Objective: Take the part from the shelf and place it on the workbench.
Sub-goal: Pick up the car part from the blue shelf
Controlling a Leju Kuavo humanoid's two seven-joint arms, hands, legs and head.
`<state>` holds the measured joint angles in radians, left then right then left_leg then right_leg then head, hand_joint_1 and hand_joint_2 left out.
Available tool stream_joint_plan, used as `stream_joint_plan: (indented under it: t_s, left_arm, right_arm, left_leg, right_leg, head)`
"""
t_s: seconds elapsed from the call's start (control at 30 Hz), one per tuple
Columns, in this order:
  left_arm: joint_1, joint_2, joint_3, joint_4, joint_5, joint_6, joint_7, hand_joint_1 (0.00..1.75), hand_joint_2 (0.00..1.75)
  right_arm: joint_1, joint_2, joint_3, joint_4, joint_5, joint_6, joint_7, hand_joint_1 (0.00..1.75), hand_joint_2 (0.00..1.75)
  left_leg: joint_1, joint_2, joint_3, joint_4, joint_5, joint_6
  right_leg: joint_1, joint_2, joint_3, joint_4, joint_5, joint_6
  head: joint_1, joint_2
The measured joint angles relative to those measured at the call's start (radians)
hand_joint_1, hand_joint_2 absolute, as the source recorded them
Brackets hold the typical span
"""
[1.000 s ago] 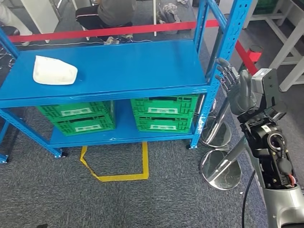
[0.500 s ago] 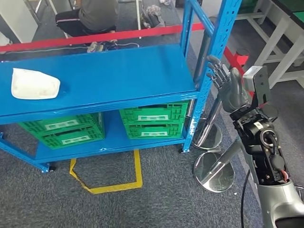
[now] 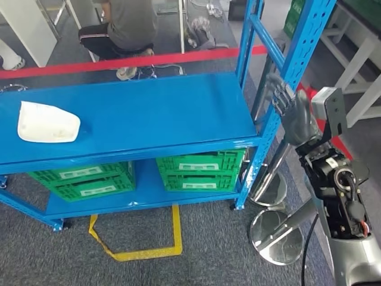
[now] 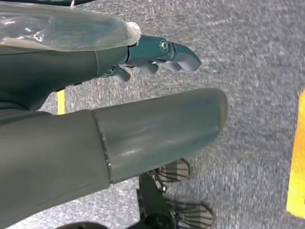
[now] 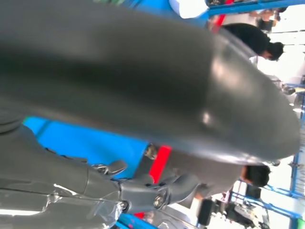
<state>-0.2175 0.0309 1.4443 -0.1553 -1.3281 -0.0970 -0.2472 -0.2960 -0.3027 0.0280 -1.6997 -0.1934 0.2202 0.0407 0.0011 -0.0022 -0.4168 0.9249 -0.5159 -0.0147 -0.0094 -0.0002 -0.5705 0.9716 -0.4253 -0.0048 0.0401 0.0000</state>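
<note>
In the head view, the white part lies flat on the top board of the blue shelf, near its left end. Nothing touches it. The right hand is raised beside the right front post of the shelf, well apart from the part. Its fingers are spread a little and hold nothing. Two stacks of green crates stand on the lower board. A red tape runs behind the shelf, and a person sits beyond it. Yellow tape marks a square on the grey carpet in front of the shelf.

In the left wrist view, the left hand hangs above the grey carpet. Its thick thumb and the darker fingers are stretched out, apart from each other, with nothing between them.

In the right wrist view, the right hand is very close and blurred. The thumb and the fingers are apart, with blue shelf metal behind them.
</note>
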Motion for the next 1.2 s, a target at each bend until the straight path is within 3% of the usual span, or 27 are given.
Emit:
stream_joint_plan:
  t_s: [0.07,0.1,0.2,0.23,0.27,0.33,0.37,0.4,0.47,0.5,0.6,0.63,0.73,0.9,1.2]
  left_arm:
    - [-0.003,-0.002,0.000,0.000,0.000,0.001,-0.001,0.00,0.00]
    - [-0.004,-0.002,0.000,0.000,0.000,0.001,-0.002,0.00,0.00]
    - [-0.003,-0.003,0.000,0.000,0.000,0.002,-0.002,0.00,0.00]
    - [-0.002,-0.003,0.000,0.000,0.000,0.002,-0.002,0.00,0.00]
    - [-0.001,-0.003,0.000,0.000,0.000,0.002,-0.002,0.00,0.00]
    - [-0.001,-0.003,0.000,0.000,0.000,0.003,-0.002,0.00,0.00]
    - [-0.001,-0.003,0.000,0.000,0.000,0.003,-0.002,0.00,0.00]
    - [-0.002,-0.003,0.000,0.000,0.000,0.003,-0.002,0.00,0.00]
    - [-0.001,-0.004,0.000,0.000,0.000,0.004,-0.002,0.00,0.00]
    - [-0.001,-0.004,0.000,0.000,0.001,0.004,-0.002,0.00,0.00]
    - [-0.002,-0.005,0.000,0.000,0.001,0.004,-0.002,0.00,0.00]
    - [-0.002,-0.005,0.000,0.000,0.001,0.004,-0.002,0.00,0.00]
    - [-0.002,-0.005,0.000,0.000,0.002,0.004,-0.002,0.00,0.00]
    - [-0.002,-0.006,0.000,0.000,0.005,0.006,-0.002,0.00,0.00]
    - [-0.002,-0.005,0.000,0.000,0.006,0.011,-0.002,0.00,0.00]
  right_arm:
    - [-0.007,0.000,0.000,-0.001,0.000,0.001,-0.001,0.00,0.00]
    - [-0.008,0.000,0.000,-0.002,0.000,0.002,-0.002,0.00,0.00]
    - [-0.006,0.001,0.001,-0.002,0.000,0.006,-0.002,0.00,0.00]
    - [-0.006,0.002,0.002,-0.002,0.000,0.006,-0.002,0.00,0.00]
    - [-0.005,0.002,0.002,-0.002,0.000,0.007,-0.002,0.00,0.00]
    - [-0.006,0.003,0.002,-0.001,0.000,0.007,-0.002,0.00,0.00]
    - [-0.006,0.003,0.002,-0.001,0.000,0.007,-0.002,0.00,0.00]
    - [-0.007,0.003,0.002,-0.001,0.000,0.007,-0.002,0.00,0.00]
    - [-0.008,0.004,0.002,0.000,0.000,0.008,-0.002,0.00,0.00]
    - [-0.008,0.004,0.002,0.000,0.000,0.008,-0.003,0.00,0.00]
    - [-0.009,0.004,0.001,0.000,0.000,0.008,-0.004,0.00,0.00]
    - [-0.009,0.004,0.001,0.000,0.000,0.008,-0.004,0.00,0.00]
    - [-0.009,0.004,0.001,0.000,0.000,0.008,-0.006,0.00,0.00]
    - [-0.011,0.004,0.002,0.001,0.000,0.011,-0.014,0.00,0.00]
    - [-0.017,0.005,0.010,0.013,-0.003,0.039,-0.033,0.00,0.00]
  left_leg:
    - [0.003,0.000,-0.023,0.056,-0.001,-0.008]
    - [0.005,0.000,-0.057,0.113,-0.012,-0.012]
    - [0.007,0.000,-0.202,0.294,-0.078,-0.025]
    - [0.008,0.000,-0.232,0.307,-0.083,-0.026]
    - [0.008,0.000,-0.243,0.282,-0.059,-0.026]
    - [0.008,0.000,-0.218,0.147,0.050,-0.023]
    - [0.007,0.000,-0.201,0.084,0.090,-0.018]
    - [0.005,0.000,-0.189,0.044,0.109,-0.013]
    - [0.002,-0.001,-0.185,0.028,0.112,-0.001]
    - [0.002,-0.002,-0.183,0.027,0.120,-0.002]
    - [0.003,-0.005,-0.182,0.025,0.129,-0.007]
    - [0.002,-0.006,-0.181,0.025,0.129,-0.003]
    - [0.000,-0.006,-0.181,0.025,0.125,0.004]
    - [-0.003,-0.006,-0.181,0.026,0.122,0.010]
    - [-0.004,-0.007,-0.181,0.027,0.123,0.011]
  right_leg:
    - [-0.003,0.002,0.021,-0.008,-0.004,-0.013]
    - [-0.004,0.003,0.030,-0.012,-0.007,-0.016]
    - [-0.004,0.006,0.047,-0.016,-0.021,-0.022]
    - [-0.004,0.008,0.053,-0.016,-0.027,-0.021]
    - [-0.004,0.010,0.061,-0.016,-0.034,-0.021]
    - [-0.004,0.012,0.078,-0.016,-0.048,-0.016]
    - [-0.003,0.013,0.085,-0.017,-0.055,-0.012]
    - [-0.002,0.015,0.088,-0.017,-0.060,-0.007]
    - [0.001,0.017,0.091,-0.018,-0.070,0.002]
    - [0.003,0.017,0.091,-0.018,-0.073,-0.004]
    - [0.006,0.014,0.095,-0.020,-0.074,-0.036]
    - [0.006,0.014,0.097,-0.023,-0.074,-0.039]
    - [0.006,0.014,0.101,-0.032,-0.074,-0.034]
    - [0.001,0.014,0.105,-0.040,-0.073,0.006]
    - [0.001,0.014,0.106,-0.041,-0.071,0.014]
  head:
    - [-0.005,0.000]
    - [-0.010,0.000]
    - [-0.020,0.000]
    - [-0.021,0.000]
    - [-0.022,0.000]
    - [-0.025,0.000]
    - [-0.027,0.000]
    - [-0.028,0.000]
    - [-0.029,0.000]
    - [-0.028,0.000]
    - [-0.022,0.000]
    - [-0.019,0.000]
    - [-0.009,0.000]
    - [-0.001,0.000]
    - [-0.008,0.000]
